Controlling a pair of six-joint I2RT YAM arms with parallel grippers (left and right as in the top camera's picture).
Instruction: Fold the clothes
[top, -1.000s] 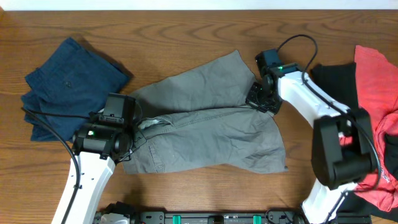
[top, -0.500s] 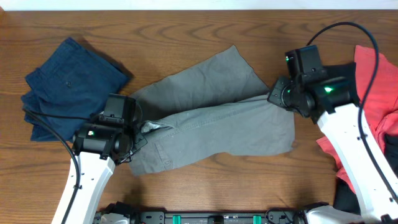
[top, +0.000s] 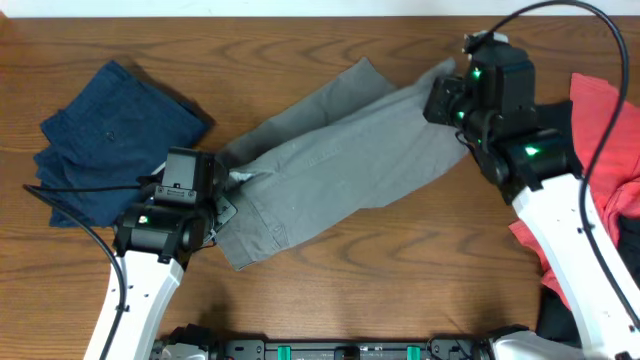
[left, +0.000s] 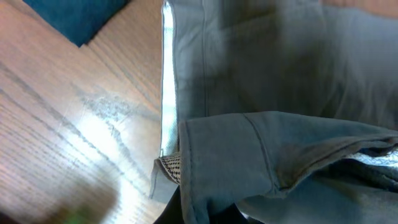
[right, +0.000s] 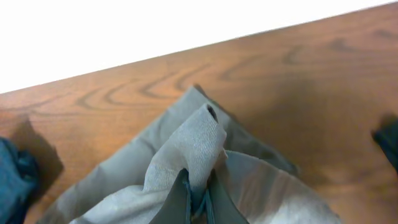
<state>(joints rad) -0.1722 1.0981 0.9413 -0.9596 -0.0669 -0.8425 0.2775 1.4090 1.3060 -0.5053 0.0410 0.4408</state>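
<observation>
Left and right jaws clamp opposite ends of the grey shorts (top: 340, 170).

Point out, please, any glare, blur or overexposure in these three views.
Overhead: even light, sharp, only soft shadows beside the grey shorts. Left wrist: a white glare patch on the table, lower left corner blurred. Right wrist: everything beyond the table's far edge is blown out white.
</observation>
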